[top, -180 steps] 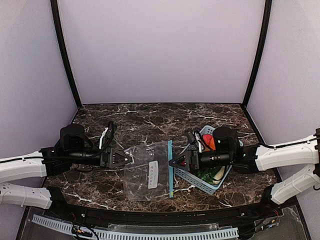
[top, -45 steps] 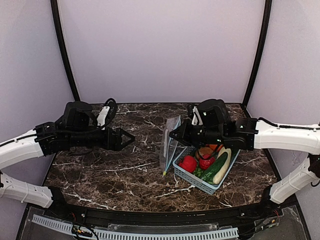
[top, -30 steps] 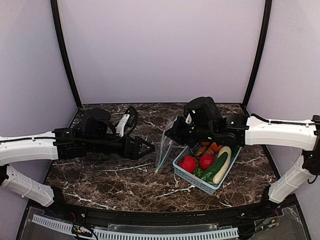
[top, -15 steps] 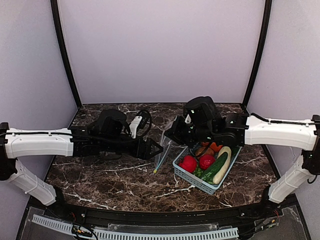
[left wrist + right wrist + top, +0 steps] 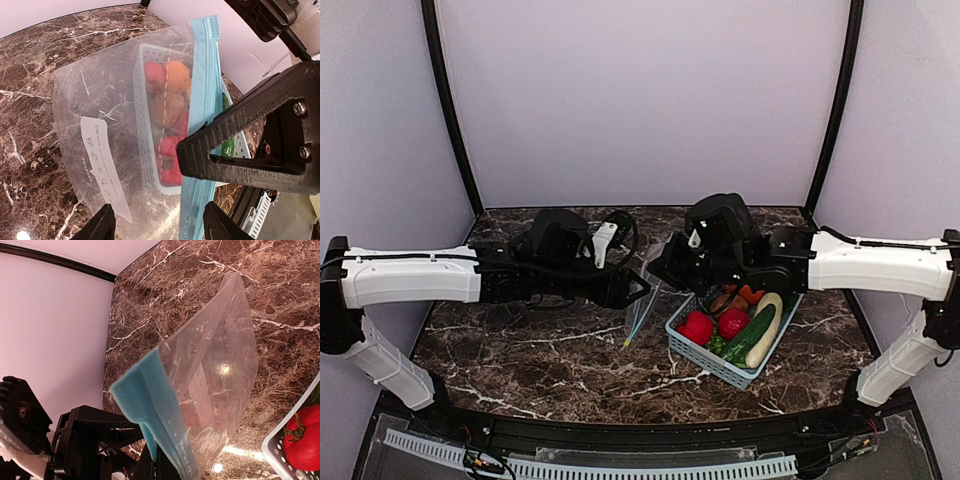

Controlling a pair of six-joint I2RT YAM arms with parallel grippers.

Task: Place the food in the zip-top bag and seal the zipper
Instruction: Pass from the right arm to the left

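My right gripper is shut on the light blue zipper of the clear zip-top bag, which hangs in the air left of the basket. In the right wrist view the bag droops from my gripper. My left gripper is open, and its tips straddle the bag's lower edge beside the zipper. The food lies in the basket: red pieces, a green cucumber, a cream squash and an orange piece.
The light blue lattice basket stands on the marble table at the right, close under my right arm. Its wall shows through the bag in the left wrist view. Purple walls enclose the table behind and at both sides.
My left arm has reached right until its jaws straddle the hanging bag, and they have narrowed. The right gripper has kept the bag lifted almost in place.
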